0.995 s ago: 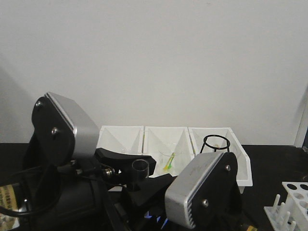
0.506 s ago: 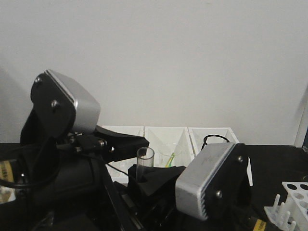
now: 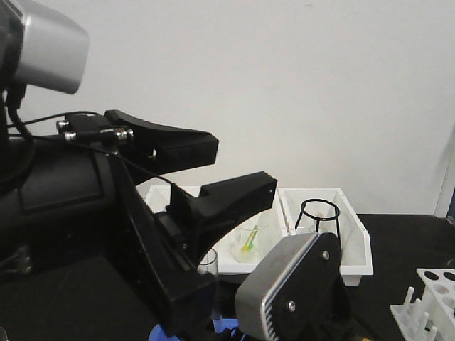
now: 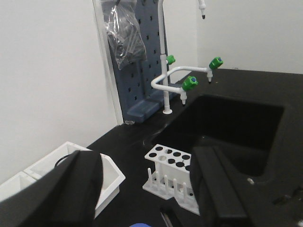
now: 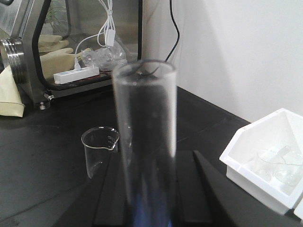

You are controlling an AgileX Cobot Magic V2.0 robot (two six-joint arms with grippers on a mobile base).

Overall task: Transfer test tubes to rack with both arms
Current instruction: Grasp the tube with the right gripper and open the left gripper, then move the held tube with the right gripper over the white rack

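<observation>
Here the right gripper (image 5: 154,189) grasps a clear glass test tube (image 5: 146,123) low on its body. The tube stands upright with its round rim uppermost. The contact itself lies below the frame edge, so the firmness of the hold is inferred. The left gripper (image 4: 147,161) is spread wide and carries nothing.

The white rack (image 4: 169,171) has a white bin (image 4: 111,177) to its left and the black sink (image 4: 236,123) just behind it. Its pegs are on the near side, and the holes that show look empty. In the front view the tube's rim sits well to the left of the rack, low between the two arms.

The step in hand is judged to be carriage of the tube to the rack. To do it well:
- Hold the tube vertical during travel.
- Centre its base over one empty hole.
- Descend straight, without brushing the pegs.
- Part the fingers only once the base seats.

The left arm is best held away from the rack so that the right arm's path is unobstructed.
</observation>
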